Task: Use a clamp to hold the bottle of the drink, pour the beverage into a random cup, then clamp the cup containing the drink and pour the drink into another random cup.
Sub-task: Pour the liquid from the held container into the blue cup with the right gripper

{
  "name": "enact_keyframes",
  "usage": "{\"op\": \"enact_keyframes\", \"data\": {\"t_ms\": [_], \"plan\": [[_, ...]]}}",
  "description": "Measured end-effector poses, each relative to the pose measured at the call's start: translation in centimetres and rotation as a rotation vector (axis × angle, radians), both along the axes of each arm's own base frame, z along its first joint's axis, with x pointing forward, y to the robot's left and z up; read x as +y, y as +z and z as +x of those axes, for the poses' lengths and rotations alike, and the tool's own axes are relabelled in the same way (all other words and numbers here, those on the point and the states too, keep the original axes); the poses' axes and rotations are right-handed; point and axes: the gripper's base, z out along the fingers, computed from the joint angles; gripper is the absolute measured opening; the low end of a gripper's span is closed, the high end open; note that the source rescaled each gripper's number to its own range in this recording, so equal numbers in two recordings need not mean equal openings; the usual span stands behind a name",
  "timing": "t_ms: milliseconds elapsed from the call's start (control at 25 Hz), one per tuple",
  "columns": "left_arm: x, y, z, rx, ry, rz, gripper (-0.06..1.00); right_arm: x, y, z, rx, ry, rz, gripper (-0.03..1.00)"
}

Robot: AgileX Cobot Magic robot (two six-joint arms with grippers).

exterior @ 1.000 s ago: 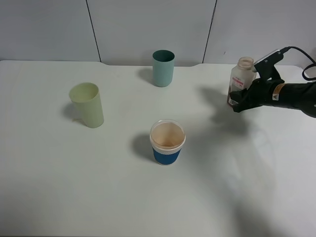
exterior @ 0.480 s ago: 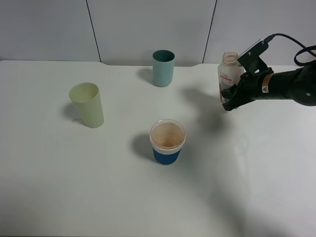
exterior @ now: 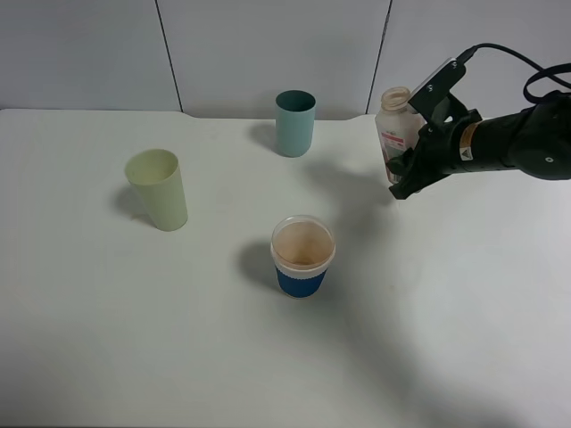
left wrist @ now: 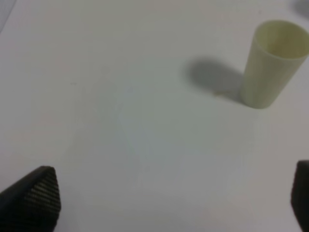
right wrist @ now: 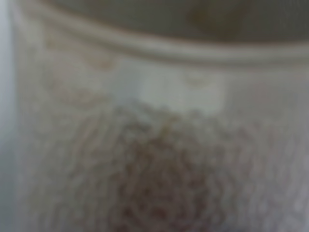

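My right gripper [exterior: 409, 171] is shut on the lower part of the bottle of the drink [exterior: 393, 132]. It holds the bottle upright above the table at the back right. The capless bottle fills the right wrist view as a blurred, brownish translucent wall [right wrist: 154, 145]. The short cup with the white band and blue sleeve [exterior: 302, 257] stands mid-table, to the front left of the bottle, and its inside looks brownish. The pale yellow-green tumbler [exterior: 158, 189] stands at the left. In the left wrist view this tumbler [left wrist: 273, 63] lies beyond my open, empty left gripper [left wrist: 166, 198].
A darker teal tumbler [exterior: 294, 123] stands at the back centre, left of the held bottle. The white table [exterior: 446, 339] ends at a grey panelled wall behind. A black cable trails from the right arm at the upper right.
My right gripper has carried the bottle leftward and a little upward, nearer the teal tumbler. The cups have not moved.
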Motion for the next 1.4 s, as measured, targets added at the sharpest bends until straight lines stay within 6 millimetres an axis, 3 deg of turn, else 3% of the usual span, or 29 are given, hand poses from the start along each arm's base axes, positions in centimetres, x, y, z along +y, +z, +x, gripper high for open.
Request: {"op": "enact_keyframes", "data": {"t_ms": [520, 1000, 1400], "plan": [[0.0, 0.0, 0.0, 0.000, 0.000, 0.000, 0.89, 2.9, 0.2, -1.3, 0.037, 0.069, -0.065, 0.01], [0.0, 0.0, 0.0, 0.000, 0.000, 0.000, 0.89, 3.5, 2.8, -2.3, -0.009, 0.075, -0.093, 0.01], [0.0, 0.0, 0.0, 0.000, 0.000, 0.000, 0.89, 5.9, 3.4, -3.5, -0.016, 0.133, -0.080, 0.01]]}}
